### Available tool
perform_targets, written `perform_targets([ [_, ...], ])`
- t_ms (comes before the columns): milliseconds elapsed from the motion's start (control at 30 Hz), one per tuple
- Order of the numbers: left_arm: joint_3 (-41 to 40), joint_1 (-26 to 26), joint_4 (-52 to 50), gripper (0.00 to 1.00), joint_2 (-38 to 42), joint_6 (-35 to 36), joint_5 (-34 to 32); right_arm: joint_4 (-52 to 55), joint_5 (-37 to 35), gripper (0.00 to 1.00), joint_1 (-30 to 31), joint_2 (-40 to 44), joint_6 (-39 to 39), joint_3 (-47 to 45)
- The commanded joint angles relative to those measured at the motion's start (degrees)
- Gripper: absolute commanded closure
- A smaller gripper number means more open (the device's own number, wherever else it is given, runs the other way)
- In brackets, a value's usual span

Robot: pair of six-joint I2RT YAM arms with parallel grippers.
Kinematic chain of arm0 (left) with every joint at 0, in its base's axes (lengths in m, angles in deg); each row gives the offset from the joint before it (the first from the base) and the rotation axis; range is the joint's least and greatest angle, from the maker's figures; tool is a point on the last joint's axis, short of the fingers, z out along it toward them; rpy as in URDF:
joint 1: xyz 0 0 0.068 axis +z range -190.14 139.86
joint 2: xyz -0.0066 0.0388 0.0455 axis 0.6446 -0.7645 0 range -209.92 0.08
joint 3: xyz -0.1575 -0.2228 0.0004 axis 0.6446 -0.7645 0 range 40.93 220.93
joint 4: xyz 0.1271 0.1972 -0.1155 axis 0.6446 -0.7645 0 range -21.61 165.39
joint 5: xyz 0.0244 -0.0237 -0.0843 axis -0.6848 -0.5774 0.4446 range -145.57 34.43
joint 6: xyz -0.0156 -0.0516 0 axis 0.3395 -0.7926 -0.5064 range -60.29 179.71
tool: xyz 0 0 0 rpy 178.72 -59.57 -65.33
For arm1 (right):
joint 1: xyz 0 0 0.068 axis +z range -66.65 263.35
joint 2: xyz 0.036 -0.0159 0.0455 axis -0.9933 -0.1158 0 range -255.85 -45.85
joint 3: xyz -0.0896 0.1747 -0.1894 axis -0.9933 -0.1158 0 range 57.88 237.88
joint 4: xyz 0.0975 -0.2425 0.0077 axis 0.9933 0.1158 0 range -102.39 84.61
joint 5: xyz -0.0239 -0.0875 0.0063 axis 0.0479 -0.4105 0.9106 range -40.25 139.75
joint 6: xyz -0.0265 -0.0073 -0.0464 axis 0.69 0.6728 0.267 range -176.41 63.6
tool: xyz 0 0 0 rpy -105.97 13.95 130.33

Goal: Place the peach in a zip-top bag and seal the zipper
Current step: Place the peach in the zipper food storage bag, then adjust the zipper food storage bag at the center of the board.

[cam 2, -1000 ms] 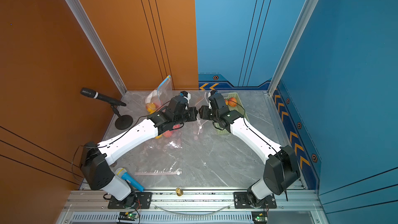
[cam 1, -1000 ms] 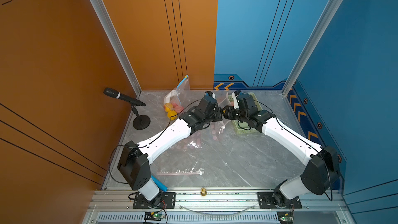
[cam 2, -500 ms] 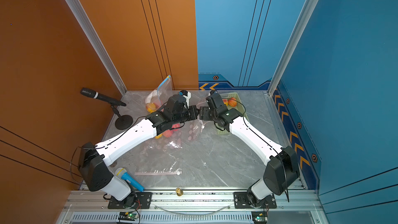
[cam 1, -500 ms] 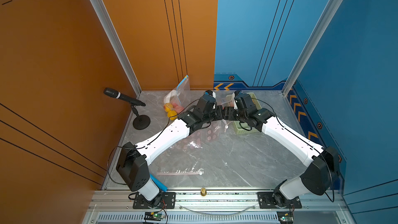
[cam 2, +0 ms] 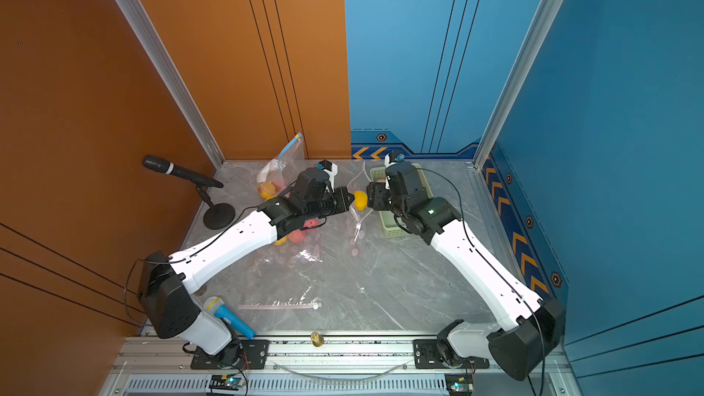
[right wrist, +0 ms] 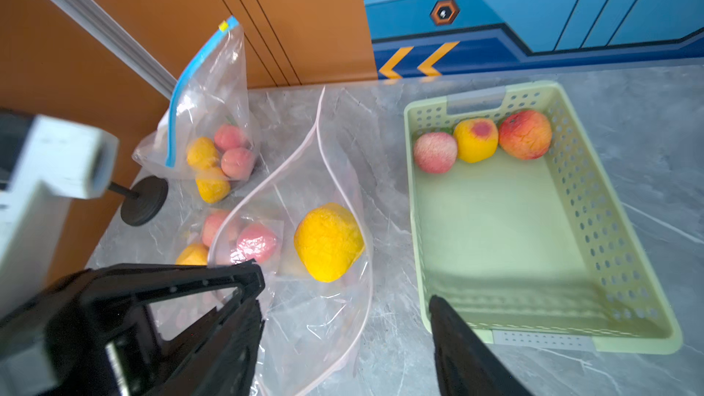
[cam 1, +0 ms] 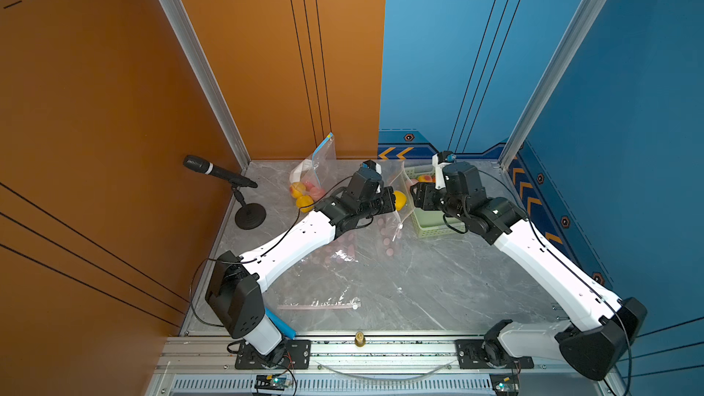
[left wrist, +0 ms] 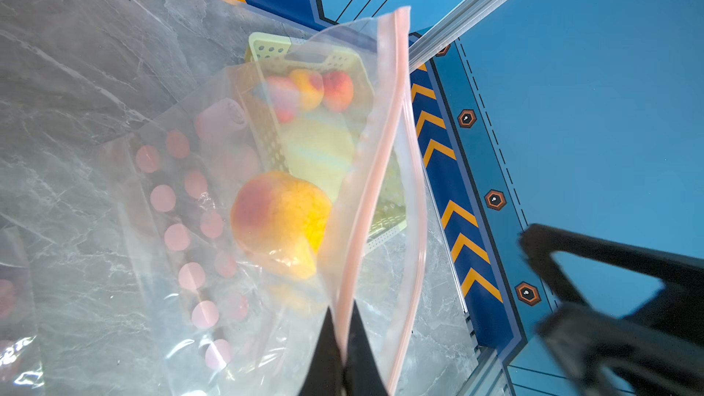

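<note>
A yellow peach shows through the clear zip-top bag at mid-table, between the left gripper and the right gripper. A green basket lies beneath the right arm. A blue-zippered bag of peaches stands far left.

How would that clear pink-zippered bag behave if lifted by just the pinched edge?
Probably floppy: the bag sags and wrinkles where the left gripper pinches its zipper strip. The peach inside would likely drag it downward and swing. Its mouth gapes open, so tilting it might let the peach roll out.
</note>
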Motion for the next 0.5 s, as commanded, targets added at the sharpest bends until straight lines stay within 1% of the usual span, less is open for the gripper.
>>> perform_targets([
  [0, -0.93, 0.06, -0.92, 1.00, 1.30, 0.34, -1.30, 1.88, -1.28, 0.28, -1.43, 0.39, -2.74, -3.06],
  [133, -0.98, 0.04, -0.86, 1.00, 1.91, 0.44, -1.15, -0.78, 3.28, 0.29, -2.15, -2.97, -4.26, -4.48],
  [233, -1.06, -0.12, -1.02, 1.00, 2.37, 0.43, -0.86, -2.14, 4.64, 0.32, -2.13, -6.52, -4.32, -3.65],
  [267, -1.27, -0.20, -1.14, 1.00, 2.68, 0.43, -0.98, -2.44, 5.06, 0.34, -2.22, -7.58, -4.35, -3.38],
  [333, -1.69, -0.29, -1.19, 1.00, 3.30, 0.45, -1.62, -3.20, 6.56, 0.42, -2.24, -8.91, -4.43, -2.94],
  [367, -1.91, -0.28, -1.44, 1.00, 3.48, 0.50, -2.05, -3.56, 7.21, 0.49, -2.09, -9.30, -4.49, -2.69],
  [467, -2.11, -0.21, -2.26, 1.00, 3.93, 1.47, -3.22, -2.83, 7.06, 0.78, -1.68, -9.43, -3.84, -1.10],
])
